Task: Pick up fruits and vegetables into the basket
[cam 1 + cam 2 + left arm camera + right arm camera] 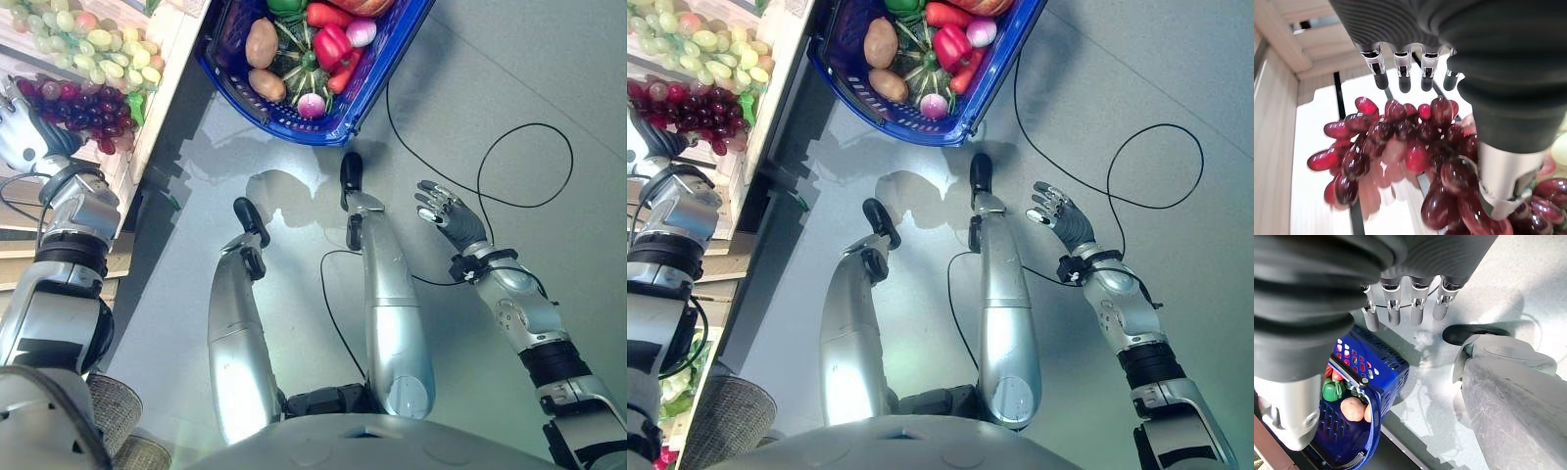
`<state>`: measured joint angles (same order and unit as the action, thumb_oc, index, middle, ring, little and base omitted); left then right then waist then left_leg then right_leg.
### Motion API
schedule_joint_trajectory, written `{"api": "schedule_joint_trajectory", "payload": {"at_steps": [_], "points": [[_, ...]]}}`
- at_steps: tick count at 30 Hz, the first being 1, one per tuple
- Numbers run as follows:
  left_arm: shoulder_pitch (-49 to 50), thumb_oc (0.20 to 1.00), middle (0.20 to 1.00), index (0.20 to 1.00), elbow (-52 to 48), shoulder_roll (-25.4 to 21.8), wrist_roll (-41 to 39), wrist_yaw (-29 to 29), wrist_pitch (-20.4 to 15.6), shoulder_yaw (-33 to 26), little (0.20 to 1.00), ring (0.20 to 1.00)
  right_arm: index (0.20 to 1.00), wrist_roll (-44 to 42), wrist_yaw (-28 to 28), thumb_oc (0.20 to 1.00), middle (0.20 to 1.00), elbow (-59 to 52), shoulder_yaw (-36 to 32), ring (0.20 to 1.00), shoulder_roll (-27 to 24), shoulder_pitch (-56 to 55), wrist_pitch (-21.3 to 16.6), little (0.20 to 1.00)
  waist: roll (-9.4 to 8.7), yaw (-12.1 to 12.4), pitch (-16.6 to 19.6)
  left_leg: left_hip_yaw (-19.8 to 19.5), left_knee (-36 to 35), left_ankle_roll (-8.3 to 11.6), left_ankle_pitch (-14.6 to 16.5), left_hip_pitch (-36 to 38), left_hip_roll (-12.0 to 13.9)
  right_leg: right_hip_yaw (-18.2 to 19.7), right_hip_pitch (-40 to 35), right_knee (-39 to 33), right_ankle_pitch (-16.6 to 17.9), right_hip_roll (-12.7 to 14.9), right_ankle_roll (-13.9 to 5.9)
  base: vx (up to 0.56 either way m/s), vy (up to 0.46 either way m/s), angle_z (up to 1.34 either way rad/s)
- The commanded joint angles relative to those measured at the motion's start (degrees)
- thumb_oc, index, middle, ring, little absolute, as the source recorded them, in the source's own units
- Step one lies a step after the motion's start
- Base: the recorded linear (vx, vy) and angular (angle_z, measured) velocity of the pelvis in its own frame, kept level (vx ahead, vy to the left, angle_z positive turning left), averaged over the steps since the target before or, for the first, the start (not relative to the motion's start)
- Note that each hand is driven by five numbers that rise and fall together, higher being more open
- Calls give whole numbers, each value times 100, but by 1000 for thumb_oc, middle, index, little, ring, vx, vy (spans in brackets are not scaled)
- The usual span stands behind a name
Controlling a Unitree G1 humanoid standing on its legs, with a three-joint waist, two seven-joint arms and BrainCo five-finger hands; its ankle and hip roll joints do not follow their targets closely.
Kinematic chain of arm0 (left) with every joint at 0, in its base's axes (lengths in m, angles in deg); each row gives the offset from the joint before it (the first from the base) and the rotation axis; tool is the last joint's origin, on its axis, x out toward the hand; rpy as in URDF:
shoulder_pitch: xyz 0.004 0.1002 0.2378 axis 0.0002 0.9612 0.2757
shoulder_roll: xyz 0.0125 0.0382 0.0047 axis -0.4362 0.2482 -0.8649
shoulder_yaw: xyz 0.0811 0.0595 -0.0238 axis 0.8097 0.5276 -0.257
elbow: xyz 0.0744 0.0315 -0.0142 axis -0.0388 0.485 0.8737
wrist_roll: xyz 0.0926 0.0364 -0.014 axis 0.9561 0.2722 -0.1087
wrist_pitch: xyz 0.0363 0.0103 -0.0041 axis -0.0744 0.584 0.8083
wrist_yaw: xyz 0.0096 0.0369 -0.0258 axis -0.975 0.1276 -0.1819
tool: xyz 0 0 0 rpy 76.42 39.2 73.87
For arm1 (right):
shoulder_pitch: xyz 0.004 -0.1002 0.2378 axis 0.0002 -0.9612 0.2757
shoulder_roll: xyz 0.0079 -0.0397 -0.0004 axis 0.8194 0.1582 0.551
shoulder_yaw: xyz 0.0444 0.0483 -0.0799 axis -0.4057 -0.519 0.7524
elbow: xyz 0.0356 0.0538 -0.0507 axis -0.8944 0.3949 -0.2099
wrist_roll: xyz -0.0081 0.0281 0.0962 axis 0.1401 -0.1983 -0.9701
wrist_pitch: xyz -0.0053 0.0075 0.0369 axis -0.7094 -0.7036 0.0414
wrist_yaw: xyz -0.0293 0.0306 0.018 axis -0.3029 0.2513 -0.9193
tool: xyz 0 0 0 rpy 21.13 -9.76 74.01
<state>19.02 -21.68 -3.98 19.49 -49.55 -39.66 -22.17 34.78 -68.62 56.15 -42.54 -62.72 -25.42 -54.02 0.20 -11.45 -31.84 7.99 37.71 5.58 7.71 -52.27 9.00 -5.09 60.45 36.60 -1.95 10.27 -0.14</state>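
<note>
- Red grapes (1400,152): showing glossy, smooth skins.
- Basket (387,73) at twelve o'clock: appearing as perforated blue plastic.
- Shelf (171,44): showing pale, matt wood.
- Floor (549,88): looking smooth, grey.

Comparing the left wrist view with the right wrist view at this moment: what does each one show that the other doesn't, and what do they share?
The left wrist view has the left hand with straight fingers just above a bunch of dark red grapes on the pale wooden shelf, with nothing gripped yet. The right wrist view has the right hand, fingers relaxed and holding nothing, above the grey floor, with the blue basket off to one side holding a potato and green produce. Shared: each looks past its own open, empty hand.
</note>
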Motion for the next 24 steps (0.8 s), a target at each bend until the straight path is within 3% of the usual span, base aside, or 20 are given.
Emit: {"api": "schedule_joint_trajectory", "payload": {"at_steps": [1,9,15,21,24], "points": [[224,1000,1000,1000,325,-490,-226,138,304,-63,1000,1000,1000,-141,-58,1000,1000,-435,-68,1000,-256,-369,-58,1000,54,-109,204,183,78,-38,172,-226,13,270,-85,51,-423,-172,-456,0,0,0],[278,1000,1000,1000,728,-522,-381,554,483,52,1000,1000,1000,-239,-74,1000,1000,-388,-36,1000,-304,-366,-103,1000,52,-121,204,230,30,-19,137,-211,33,251,-81,0,-405,-148,-442,0,0,0],[275,1000,1000,1000,994,-596,83,513,673,192,1000,1000,1000,-287,-89,1000,1000,-312,-31,1000,-370,-292,-111,1000,58,-138,204,245,65,-15,141,-289,46,268,9,25,-406,-157,-416,3,18,0],[334,1000,1000,1000,906,-667,297,26,436,140,1000,1000,1000,-397,-117,1000,1000,-165,34,1000,-421,-296,-270,1000,50,-96,204,206,163,-42,188,-441,34,278,116,60,-410,-172,-394,0,0,0],[292,1000,1000,1000,706,-654,-190,-52,110,76,1000,1000,1000,-461,-122,1000,1000,-114,79,1000,-402,-336,-365,1000,35,-66,204,161,257,-79,240,-543,8,282,183,120,-431,-178,-385,0,0,0]]}}
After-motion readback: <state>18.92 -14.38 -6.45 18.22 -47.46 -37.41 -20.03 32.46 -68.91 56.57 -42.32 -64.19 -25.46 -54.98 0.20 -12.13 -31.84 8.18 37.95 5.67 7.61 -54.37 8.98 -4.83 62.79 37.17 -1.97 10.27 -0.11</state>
